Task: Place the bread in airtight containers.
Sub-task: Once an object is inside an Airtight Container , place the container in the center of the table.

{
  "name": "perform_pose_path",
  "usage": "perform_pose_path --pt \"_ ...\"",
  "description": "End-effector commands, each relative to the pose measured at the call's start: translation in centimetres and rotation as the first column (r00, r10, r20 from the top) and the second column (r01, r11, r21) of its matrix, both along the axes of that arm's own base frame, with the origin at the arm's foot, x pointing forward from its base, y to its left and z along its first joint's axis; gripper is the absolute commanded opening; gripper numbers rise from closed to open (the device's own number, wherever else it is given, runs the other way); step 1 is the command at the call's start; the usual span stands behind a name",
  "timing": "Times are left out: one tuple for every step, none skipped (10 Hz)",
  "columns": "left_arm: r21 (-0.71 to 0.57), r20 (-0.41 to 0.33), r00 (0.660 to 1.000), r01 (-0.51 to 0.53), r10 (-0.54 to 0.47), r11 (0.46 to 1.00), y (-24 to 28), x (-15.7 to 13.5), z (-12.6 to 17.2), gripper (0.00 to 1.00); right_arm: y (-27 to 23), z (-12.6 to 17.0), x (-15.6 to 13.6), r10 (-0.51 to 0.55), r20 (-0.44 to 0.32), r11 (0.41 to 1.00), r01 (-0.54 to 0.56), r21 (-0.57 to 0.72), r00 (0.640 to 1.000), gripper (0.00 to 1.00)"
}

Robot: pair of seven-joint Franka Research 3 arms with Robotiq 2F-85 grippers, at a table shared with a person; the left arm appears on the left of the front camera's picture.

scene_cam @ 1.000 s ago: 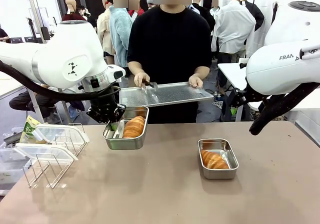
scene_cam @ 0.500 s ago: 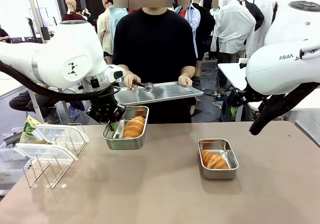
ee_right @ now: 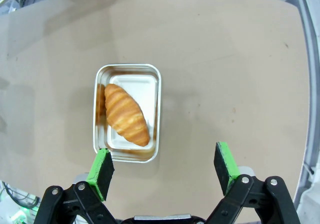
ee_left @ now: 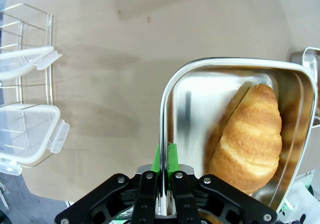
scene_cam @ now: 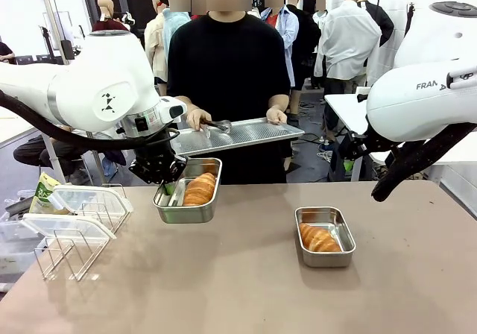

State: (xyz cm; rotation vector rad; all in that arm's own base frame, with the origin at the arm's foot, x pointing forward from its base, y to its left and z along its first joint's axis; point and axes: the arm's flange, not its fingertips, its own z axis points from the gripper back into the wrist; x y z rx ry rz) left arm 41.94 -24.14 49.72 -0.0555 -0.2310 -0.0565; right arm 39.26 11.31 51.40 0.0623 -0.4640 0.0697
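Taking the table first: carries the resting tin on its right half, steady and in little danger apart from a knock from above. Behind and left of the resting tin, past the table's far edge, mind the perforated tray in the person's hands; hangs near the left arm's wrist and could clip it if either one shifts. Far left of the resting tin, note the wire rack with both lids parked on it, so neither tin is sealed and the task looks only part done. Left of the resting tin and farther back, watch the second tin, which looks lifted clear of the table, though hard to confirm: pinched by one long rim only, between the pressed-together pads of the left gripper. Could swing or slip on so thin an edge. Would then tip out its roll, lying loose toward the side away from the pinch. Inside the resting tin, find the other roll lying diagonally. Directly above the resting tin's near end, expect trouble from the right gripper, fingers spread wide and empty, if lowered off-centre: would land a pad on rim or crust.
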Motion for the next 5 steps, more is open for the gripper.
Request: perform_pose_path --pt "-0.004 0.006 1.0 -0.001 0.001 1.0 0.14 0.04 0.37 0.0 -0.05 -0.05 0.01 0.001 -0.004 1.0 -0.001 0.007 1.0 1.0" --pt "-0.004 0.006 1.0 -0.001 0.001 1.0 0.14 0.04 0.37 0.0 -0.05 -0.05 0.01 0.001 -0.004 1.0 -0.001 0.007 1.0 1.0" --pt "-0.004 0.006 1.0 -0.001 0.001 1.0 0.14 0.04 0.37 0.0 -0.05 -0.05 0.01 0.001 -0.004 1.0 -0.001 0.007 1.0 1.0" --pt "-0.004 0.006 1.0 -0.001 0.001 1.0 0.14 0.04 0.37 0.0 -0.05 -0.05 0.01 0.001 -0.004 1.0 -0.001 0.007 1.0 1.0" --pt "0.0 0.0 1.0 0.0 0.0 1.0 0.0 0.0 0.0 0.0 -0.05 -0.05 0.01 0.001 -0.004 1.0 -0.001 0.007 1.0 1.0"
